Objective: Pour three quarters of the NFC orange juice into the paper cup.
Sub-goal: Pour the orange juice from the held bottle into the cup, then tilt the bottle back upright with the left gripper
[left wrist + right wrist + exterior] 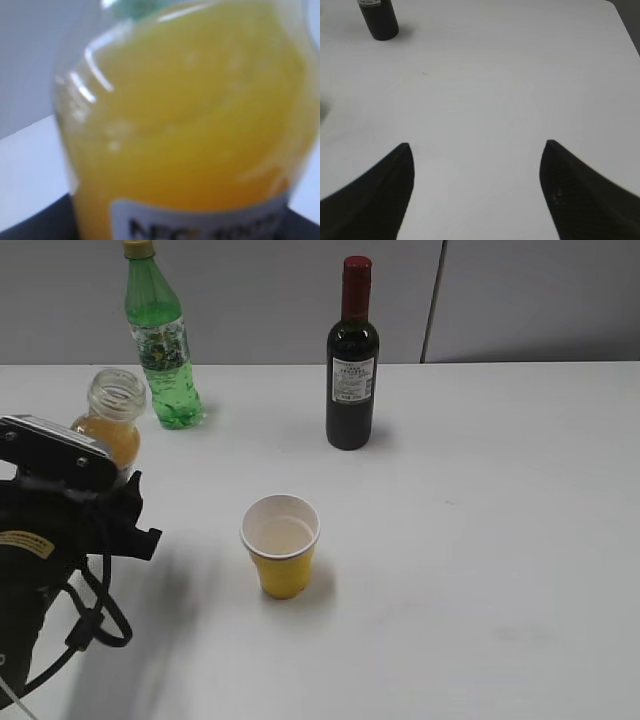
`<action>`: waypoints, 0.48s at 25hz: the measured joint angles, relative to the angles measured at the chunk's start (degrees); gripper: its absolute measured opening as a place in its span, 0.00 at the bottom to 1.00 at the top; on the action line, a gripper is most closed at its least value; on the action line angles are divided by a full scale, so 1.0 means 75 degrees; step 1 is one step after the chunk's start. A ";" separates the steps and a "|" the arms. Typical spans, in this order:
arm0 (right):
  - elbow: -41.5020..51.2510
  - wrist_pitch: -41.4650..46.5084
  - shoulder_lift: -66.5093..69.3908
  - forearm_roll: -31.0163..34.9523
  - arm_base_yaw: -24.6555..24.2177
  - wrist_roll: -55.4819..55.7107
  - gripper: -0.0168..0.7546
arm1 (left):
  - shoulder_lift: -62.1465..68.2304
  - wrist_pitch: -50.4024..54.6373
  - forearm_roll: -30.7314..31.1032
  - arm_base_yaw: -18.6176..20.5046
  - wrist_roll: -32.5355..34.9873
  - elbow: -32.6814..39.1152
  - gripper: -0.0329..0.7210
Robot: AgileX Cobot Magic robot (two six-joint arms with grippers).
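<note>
The NFC orange juice (110,425) is held uncapped off the table at the left, starting to tilt to the right, full of orange-yellow liquid. In the left wrist view the NFC orange juice (190,125) fills the frame, with its white label at the bottom. My left gripper (118,480) is around the bottle's lower body, its dark fingers showing at both lower corners of the left wrist view, and it looks shut on it. The yellow paper cup (281,545) stands upright and apart, to the right of the bottle. My right gripper (476,150) is open and empty over bare table and is out of the exterior view.
A tall green bottle (163,345) stands just behind the juice. A dark wine bottle (351,360) stands at the back centre, and its base shows in the right wrist view (379,17). The white table (480,540) runs back to a grey wall.
</note>
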 joint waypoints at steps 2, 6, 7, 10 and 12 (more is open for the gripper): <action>0.0000 0.0000 0.0000 0.0000 0.0000 0.0000 0.79 | 0.0000 -0.0006 -0.0055 -0.0040 0.0348 0.0000 0.66; 0.0000 0.0000 0.0000 0.0000 0.0000 0.0000 0.79 | 0.0000 -0.0006 -0.0109 -0.0082 0.1009 0.0000 0.66; 0.0000 0.0000 0.0000 0.0000 0.0000 0.0000 0.79 | 0.0000 -0.0006 -0.0109 -0.0091 0.1152 0.0000 0.66; 0.0000 0.0000 0.0000 0.0000 0.0000 0.0000 0.79 | 0.0000 -0.0006 -0.0109 -0.0106 0.1492 0.0000 0.66; 0.0000 0.0000 0.0000 0.0000 0.0000 0.0000 0.79 | 0.0000 -0.0006 -0.0179 -0.0136 0.1678 -0.0034 0.66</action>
